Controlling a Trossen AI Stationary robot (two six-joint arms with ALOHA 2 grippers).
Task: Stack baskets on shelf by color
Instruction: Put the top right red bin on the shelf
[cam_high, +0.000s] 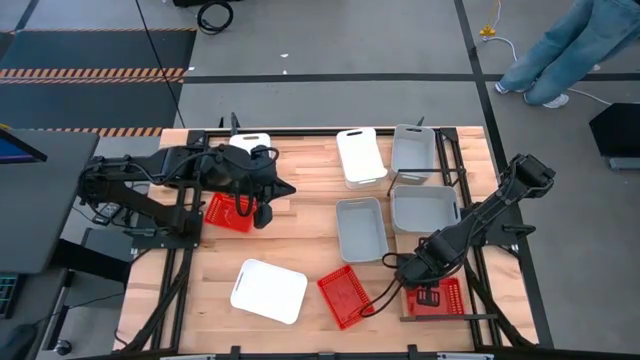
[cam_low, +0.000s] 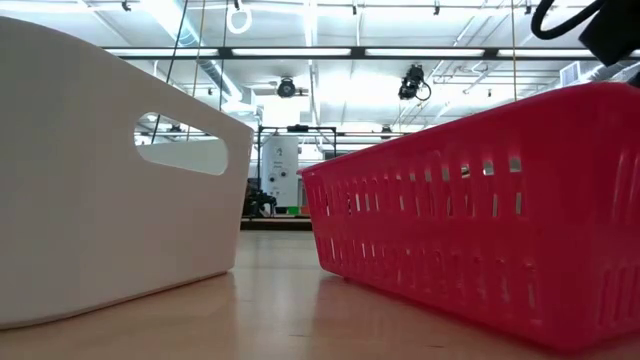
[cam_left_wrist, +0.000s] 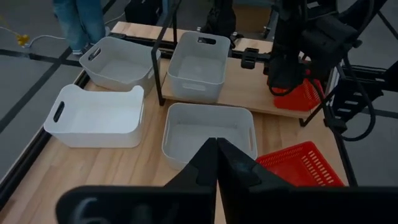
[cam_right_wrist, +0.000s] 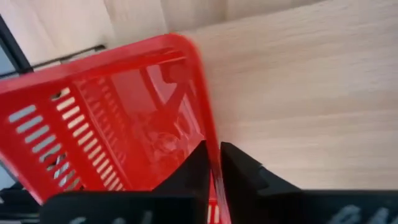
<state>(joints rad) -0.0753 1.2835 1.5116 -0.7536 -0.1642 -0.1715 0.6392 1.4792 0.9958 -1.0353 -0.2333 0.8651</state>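
My right gripper (cam_right_wrist: 213, 163) is shut on a red mesh basket (cam_high: 440, 297) at the near end of the pale shelf (cam_left_wrist: 249, 93). One grey basket stands farther back on the shelf. My left gripper (cam_left_wrist: 216, 148) is shut on nothing and hovers by a second red basket (cam_high: 228, 213) at the table's left. On the tabletop rest two more grey baskets (cam_high: 361, 227), a third red basket (cam_high: 348, 297) and three white baskets (cam_high: 269, 290) (cam_high: 360, 155) (cam_high: 250, 143). My right gripper has the red basket's side wall at its top rim (cam_right_wrist: 205, 118) between the two fingers, one finger inside the basket and one outside. In the high view the arm hides the place of contact. The basket looks tilted in the wrist view.
Black frame rails (cam_high: 462, 180) run along the shelf and the table's edges. A person's legs (cam_high: 560, 50) stand beyond the far right corner. Bare wood (cam_high: 300, 225) lies at the table's middle, between the left arm and the grey basket.
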